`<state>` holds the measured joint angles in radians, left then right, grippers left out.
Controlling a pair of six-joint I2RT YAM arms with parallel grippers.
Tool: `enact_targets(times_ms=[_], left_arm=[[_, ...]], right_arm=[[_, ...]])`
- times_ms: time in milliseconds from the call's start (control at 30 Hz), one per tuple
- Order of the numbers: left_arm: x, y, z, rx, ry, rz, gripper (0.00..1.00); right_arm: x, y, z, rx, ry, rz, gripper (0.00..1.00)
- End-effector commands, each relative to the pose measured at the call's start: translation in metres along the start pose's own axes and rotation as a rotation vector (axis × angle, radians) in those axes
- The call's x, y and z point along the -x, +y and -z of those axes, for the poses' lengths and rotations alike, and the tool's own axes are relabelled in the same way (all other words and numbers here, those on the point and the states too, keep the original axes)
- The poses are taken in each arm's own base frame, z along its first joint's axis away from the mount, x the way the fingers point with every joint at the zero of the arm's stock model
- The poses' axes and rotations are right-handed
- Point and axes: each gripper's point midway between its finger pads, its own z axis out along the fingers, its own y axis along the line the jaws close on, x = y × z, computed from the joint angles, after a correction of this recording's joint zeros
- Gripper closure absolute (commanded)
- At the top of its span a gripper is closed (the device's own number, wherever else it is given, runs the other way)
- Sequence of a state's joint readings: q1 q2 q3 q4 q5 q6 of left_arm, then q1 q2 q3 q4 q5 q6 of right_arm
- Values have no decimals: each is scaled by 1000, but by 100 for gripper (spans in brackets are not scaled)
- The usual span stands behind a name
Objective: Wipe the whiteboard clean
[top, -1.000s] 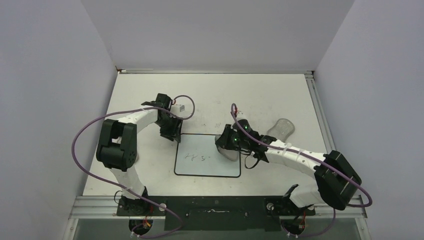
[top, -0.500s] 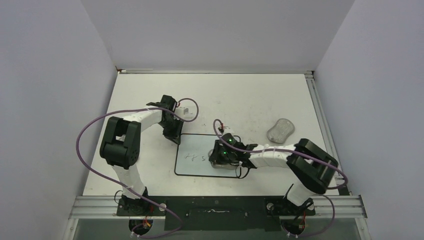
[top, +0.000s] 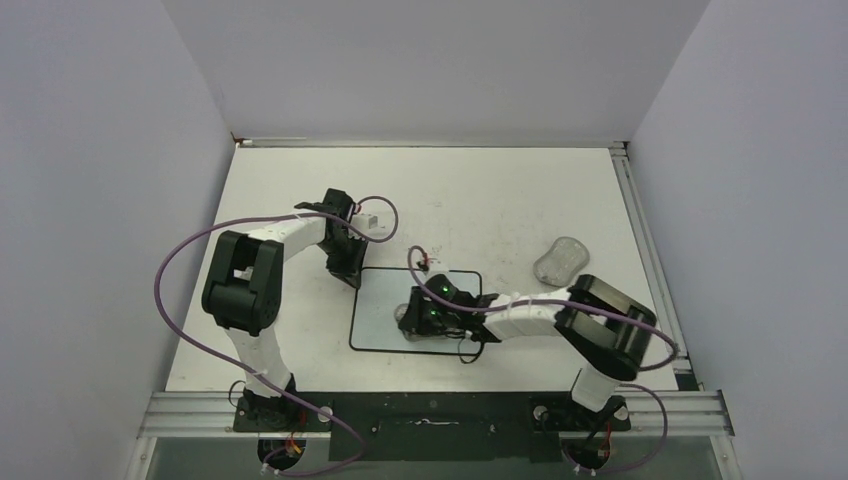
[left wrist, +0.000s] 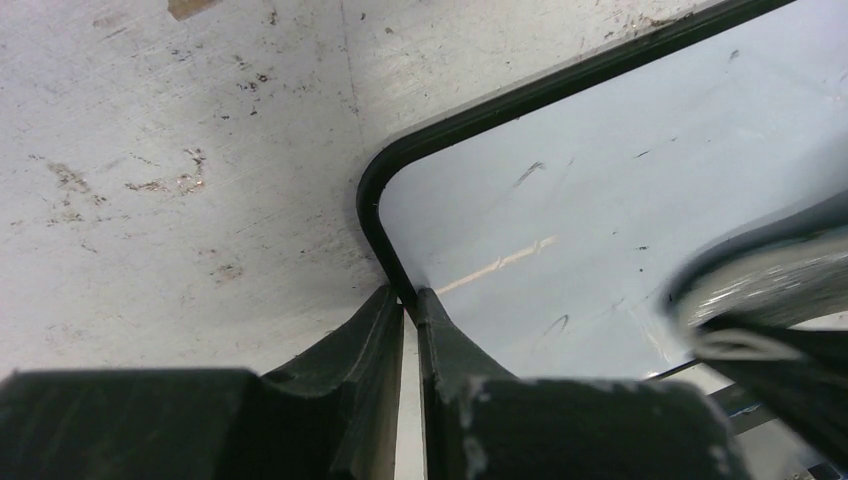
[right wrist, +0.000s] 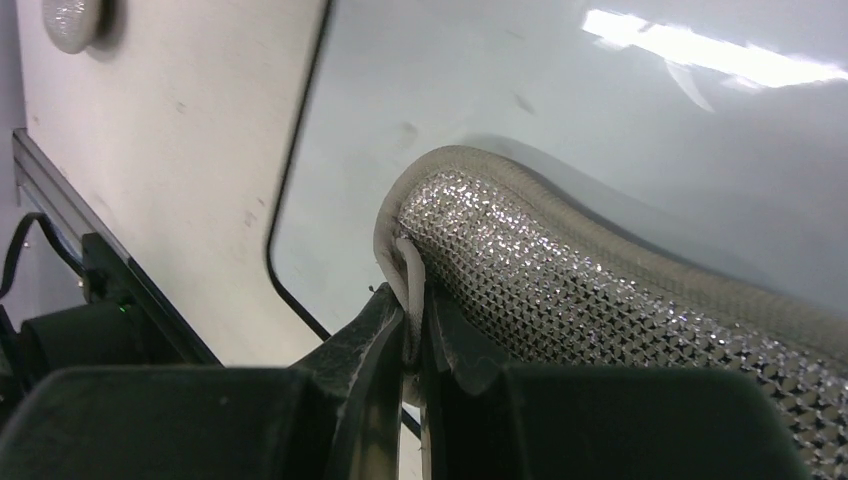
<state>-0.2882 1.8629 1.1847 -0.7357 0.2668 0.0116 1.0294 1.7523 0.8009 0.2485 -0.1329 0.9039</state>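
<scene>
Whiteboard (top: 375, 310) flat on table (top: 500, 190), long axis left to right

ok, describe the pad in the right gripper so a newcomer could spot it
Find the whiteboard at the near middle of the table. The pad lies on it, a grey glittery mesh cushion pinched at its edge by the right gripper. The other pad lies loose off the board, further right.

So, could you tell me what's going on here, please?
The left tool pinches a corner of the flat white black-rimmed whiteboard, steadying it on the table. The right tool grips a grey glittery mesh pad pressed onto the board, apparently wiping. A second grey pad lies off to the right.
</scene>
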Motion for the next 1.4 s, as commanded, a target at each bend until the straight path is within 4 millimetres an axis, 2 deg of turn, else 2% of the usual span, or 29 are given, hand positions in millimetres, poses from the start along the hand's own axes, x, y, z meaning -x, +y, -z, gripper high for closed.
enact_targets(times_ms=[0,100,167,233,300,400,433,500,567,600,667,767,833,867,933,1000,1033,1167,1233,1267,1367], left_arm=[[-10,15,-24,66,51,-41,92],[-10,15,-23,64,48,-41,93],[-11,13,-22,57,46,-38,93],[-11,12,-23,49,44,-37,93],[-11,11,-24,45,45,-30,94],[-11,9,-25,34,46,-20,94],[-11,9,-25,33,43,-17,95],[-11,8,-25,30,44,-15,95],[-12,9,-25,31,45,-16,95],[-13,9,-25,30,47,-18,96],[-11,8,-23,31,42,-23,97],[-11,9,-22,33,39,-27,97],[-11,10,-22,34,37,-31,97],[-11,10,-22,32,38,-30,97],[-11,9,-24,27,41,-27,97],[-11,7,-24,20,41,-21,97],[-12,6,-24,16,42,-17,97],[-13,4,-25,4,44,-13,98],[-14,3,-25,-2,45,-11,98],[-14,3,-25,-4,46,-9,98],[-15,3,-24,-5,45,-9,98]], right_arm=[[-16,-61,48,-161,-17,-48,95],[-24,-75,56,-184,-30,-71,95],[-24,-71,46,-177,-27,-69,95],[-21,-56,24,-159,-14,-41,95],[-15,-28,-7,-121,0,10,95],[1,8,-50,-77,6,68,95],[15,24,-62,-53,-15,80,95],[26,26,-73,-66,-31,87,95],[37,14,-70,-101,-56,76,95],[41,7,-62,-113,-69,65,95],[48,-18,-39,-169,-116,28,95],[44,-62,0,-220,-155,-73,95],[42,-82,21,-248,-188,-123,95],[41,-89,26,-257,-198,-138,95],[39,-91,26,-262,-199,-143,95],[36,-78,10,-234,-173,-131,95],[41,-59,-3,-197,-169,-112,95],[33,-4,-59,-97,-91,-36,95],[32,16,-78,-48,-85,-28,95],[35,21,-84,-36,-96,-24,95],[49,13,-93,-78,-110,-60,95]])
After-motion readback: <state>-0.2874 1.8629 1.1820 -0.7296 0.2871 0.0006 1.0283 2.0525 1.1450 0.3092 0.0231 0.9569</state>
